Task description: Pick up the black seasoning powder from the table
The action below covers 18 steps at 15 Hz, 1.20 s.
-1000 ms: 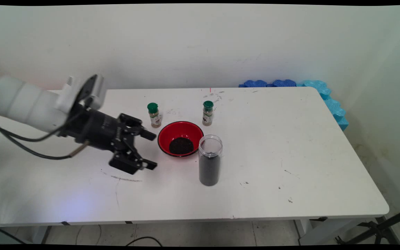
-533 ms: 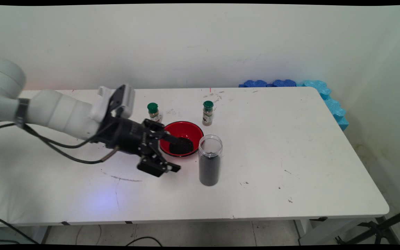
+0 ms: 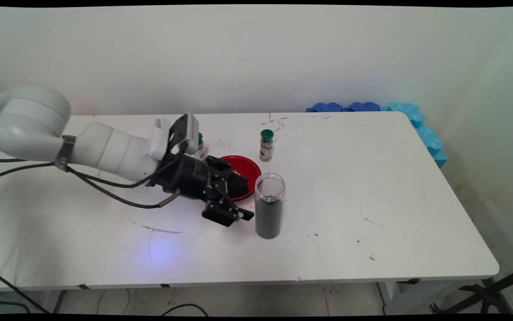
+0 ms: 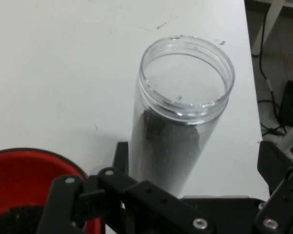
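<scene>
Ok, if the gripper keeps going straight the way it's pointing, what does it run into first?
Most likely the clear jar of dark grains: it stands directly ahead, between the open fingers of the gripper. The red bowl lies off to one side.

The main view looks down from above the white table's [image 3: 372, 200] near edge toward the far wall. The hand view sits close behind the black two-finger gripper [image 4: 195, 170]. Both show the clear open-topped plastic jar [image 3: 269, 205] [image 4: 178, 122] and red bowl [image 3: 245, 167] [image 4: 24, 175].

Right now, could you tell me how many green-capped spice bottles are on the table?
2: one green-capped bottle behind the red bowl, another mostly hidden behind the arm's wrist.
</scene>
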Available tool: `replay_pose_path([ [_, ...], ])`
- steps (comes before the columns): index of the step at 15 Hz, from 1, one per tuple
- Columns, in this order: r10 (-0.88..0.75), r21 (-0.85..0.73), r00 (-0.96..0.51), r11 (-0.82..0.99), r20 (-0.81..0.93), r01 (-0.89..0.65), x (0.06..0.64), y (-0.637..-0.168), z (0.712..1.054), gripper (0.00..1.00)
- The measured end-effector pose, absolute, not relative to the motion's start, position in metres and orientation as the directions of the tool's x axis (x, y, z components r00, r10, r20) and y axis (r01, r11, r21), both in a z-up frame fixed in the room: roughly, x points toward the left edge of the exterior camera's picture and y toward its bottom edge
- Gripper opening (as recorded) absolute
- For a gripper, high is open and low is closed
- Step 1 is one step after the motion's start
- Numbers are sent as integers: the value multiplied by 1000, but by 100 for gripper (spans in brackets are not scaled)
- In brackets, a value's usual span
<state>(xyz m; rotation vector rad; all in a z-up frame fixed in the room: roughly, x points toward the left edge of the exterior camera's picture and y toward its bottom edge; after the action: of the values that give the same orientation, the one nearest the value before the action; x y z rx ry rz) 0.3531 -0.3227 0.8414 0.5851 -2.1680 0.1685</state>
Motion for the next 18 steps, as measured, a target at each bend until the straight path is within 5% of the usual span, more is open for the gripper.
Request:
replay_pose_path([
  [18, -357, 101, -504, 880, 787, -465, 325, -348, 819, 100],
])
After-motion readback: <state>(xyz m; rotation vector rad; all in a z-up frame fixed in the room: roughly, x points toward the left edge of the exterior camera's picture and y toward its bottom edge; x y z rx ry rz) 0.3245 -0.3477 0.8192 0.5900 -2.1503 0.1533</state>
